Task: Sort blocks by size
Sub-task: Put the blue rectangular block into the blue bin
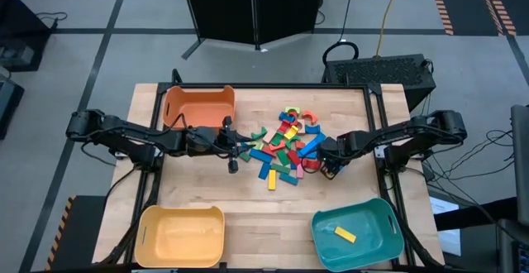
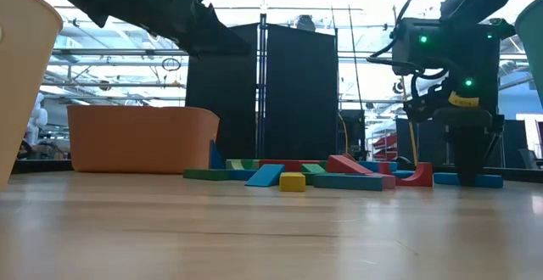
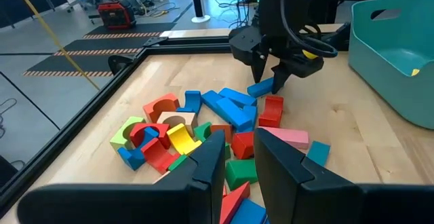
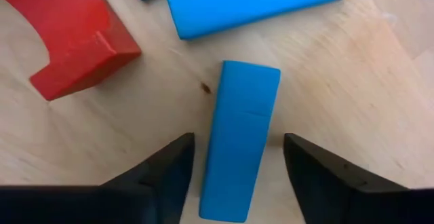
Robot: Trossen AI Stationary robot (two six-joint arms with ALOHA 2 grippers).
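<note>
My bench (image 1: 207, 194) is pale wood in a black frame, standing on a grey floor with taped lines; beyond it there is a dark cabinet (image 2: 288, 102) and a bright hall with ceiling lights. An orange bin (image 1: 198, 106) sits at the far edge of the bench, and a yellow bin (image 1: 182, 236) and a teal bin (image 1: 357, 232) sit at the near edge (the teal one holds a single yellow block (image 1: 345, 234)).

The blocks (image 1: 285, 145) lie in a loose heap between the orange bin and the teal bin, nearer the orange one.

My right fingers (image 4: 237, 173) are down at the heap's edge on the teal-bin side, spread to either side of a small blue bar (image 4: 241, 139) that lies flat on the wood. I see bare wood between each finger and the bar, so I am not gripping it. A red arch (image 4: 71, 37) and a bigger blue block (image 4: 261, 0) lie just beyond the bar.

My left fingers (image 3: 241, 166) hang above the bench beside the orange bin, on its heap side, nearly closed with a narrow gap and holding nothing.
</note>
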